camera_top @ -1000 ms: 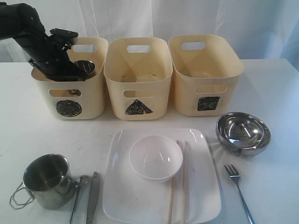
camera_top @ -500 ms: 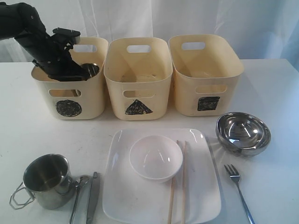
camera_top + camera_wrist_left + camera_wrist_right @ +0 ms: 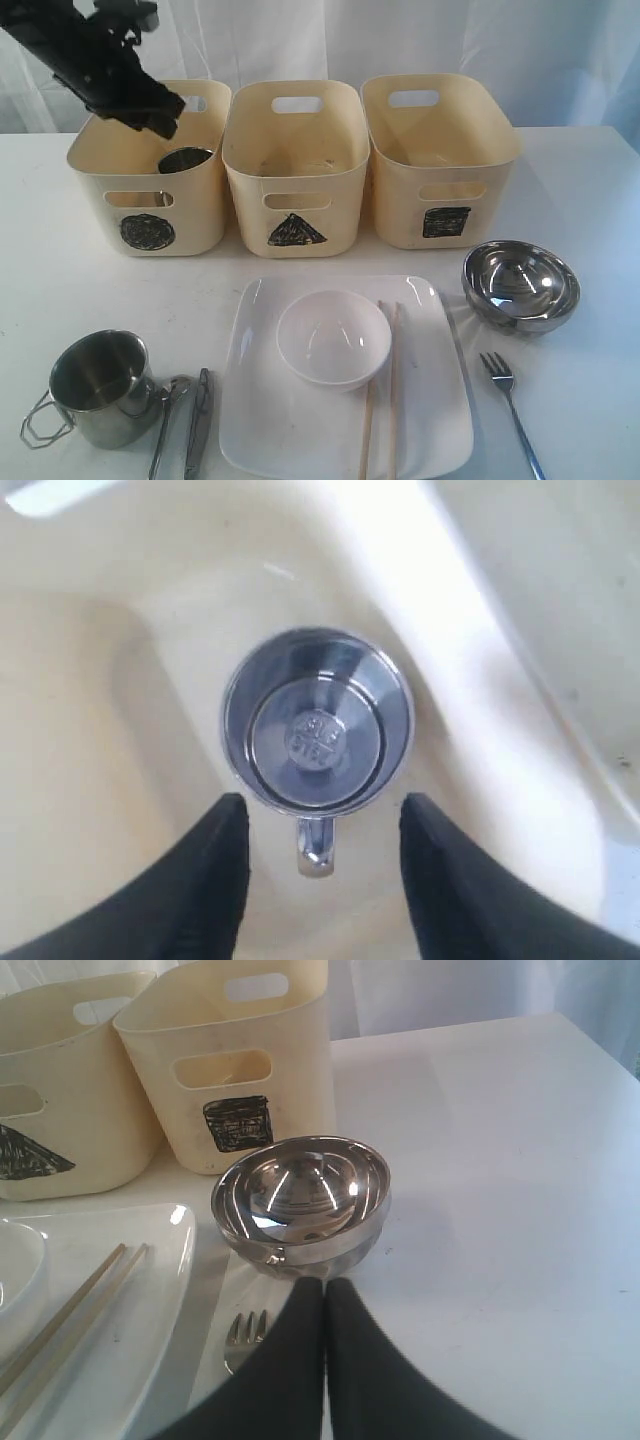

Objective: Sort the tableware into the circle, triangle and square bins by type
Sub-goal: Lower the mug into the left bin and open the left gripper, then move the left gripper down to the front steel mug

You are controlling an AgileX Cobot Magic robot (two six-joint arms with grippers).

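Mug (image 3: pixel 317 723), shiny, upright in circle bin (image 3: pixel 200 215); left gripper (image 3: pixel 322 810) spread above it, right gripper (image 3: pixel 326 1290) pressed together by steel bowl (image 3: pixel 300 1200).

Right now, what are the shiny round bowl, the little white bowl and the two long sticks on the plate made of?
The shiny round bowl seems to be polished metal, probably steel: it mirrors the room. The small white bowl is smooth and glossy, likely ceramic, though plastic is possible. The two pale chopsticks look like matte, light-tan wood or bamboo.
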